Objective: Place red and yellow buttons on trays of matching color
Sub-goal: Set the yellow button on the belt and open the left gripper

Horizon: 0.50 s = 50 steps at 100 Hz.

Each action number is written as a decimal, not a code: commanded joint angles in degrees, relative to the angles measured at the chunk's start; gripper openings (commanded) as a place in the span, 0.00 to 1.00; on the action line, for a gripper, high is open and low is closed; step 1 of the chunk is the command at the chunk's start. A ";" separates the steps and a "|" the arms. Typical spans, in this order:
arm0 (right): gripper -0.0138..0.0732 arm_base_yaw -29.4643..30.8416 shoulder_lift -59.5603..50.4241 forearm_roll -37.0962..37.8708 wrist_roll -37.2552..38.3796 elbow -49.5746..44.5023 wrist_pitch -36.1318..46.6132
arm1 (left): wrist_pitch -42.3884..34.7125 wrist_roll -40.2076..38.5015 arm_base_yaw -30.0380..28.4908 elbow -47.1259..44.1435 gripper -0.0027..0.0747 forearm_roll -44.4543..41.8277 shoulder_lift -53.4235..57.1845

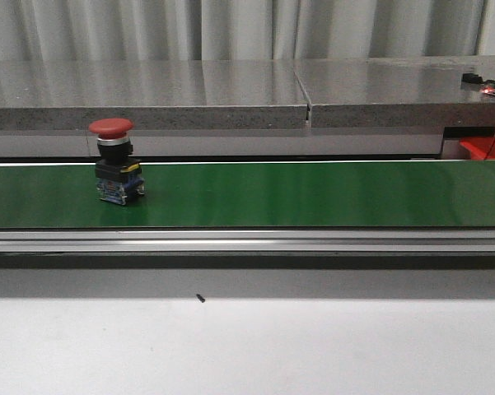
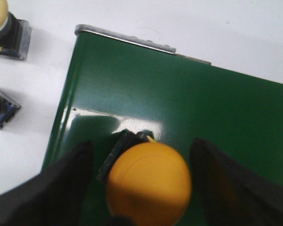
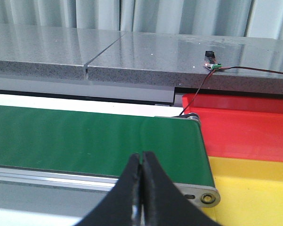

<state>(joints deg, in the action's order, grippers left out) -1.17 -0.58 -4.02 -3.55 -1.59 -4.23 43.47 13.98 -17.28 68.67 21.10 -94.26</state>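
Observation:
A red button (image 1: 115, 164) stands upright on the green conveyor belt (image 1: 313, 193), toward its left. A yellow button (image 2: 149, 181) with an orange-yellow cap sits at the belt's end (image 2: 179, 103). My left gripper (image 2: 141, 143) is open around it, one dark finger on each side of the cap with a gap. My right gripper (image 3: 141, 154) is shut on nothing, above the belt's near rail. Beyond the belt's right end lie the red tray (image 3: 245, 127) and the yellow tray (image 3: 254, 188). Neither gripper shows in the front view.
Two more buttons (image 2: 1, 23) (image 2: 0, 110) rest on the white table beside the belt's end. A grey stone ledge (image 1: 231, 95) runs behind the belt, with a small sensor and wire (image 3: 211, 63) on it. The red tray's corner (image 1: 484, 148) shows at the far right.

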 commanded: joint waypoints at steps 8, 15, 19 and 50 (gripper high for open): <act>0.08 -0.13 -0.92 0.41 -0.22 0.95 4.86 | -1.52 0.64 0.29 1.73 0.93 2.11 2.30; 0.08 -0.13 -0.92 0.41 -0.22 0.95 4.86 | -2.02 0.64 0.29 1.73 0.91 2.11 3.04; 0.08 -0.13 -0.92 0.41 -0.22 0.95 4.86 | -2.45 0.64 0.29 1.73 0.90 2.02 3.67; 0.08 -0.13 -0.92 0.41 -0.22 0.95 4.86 | -4.78 2.84 0.71 1.61 0.89 1.87 17.45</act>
<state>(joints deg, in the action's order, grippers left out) -1.17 -0.58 -4.02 -3.55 -1.59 -4.23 41.57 15.57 -17.28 68.67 21.57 -82.73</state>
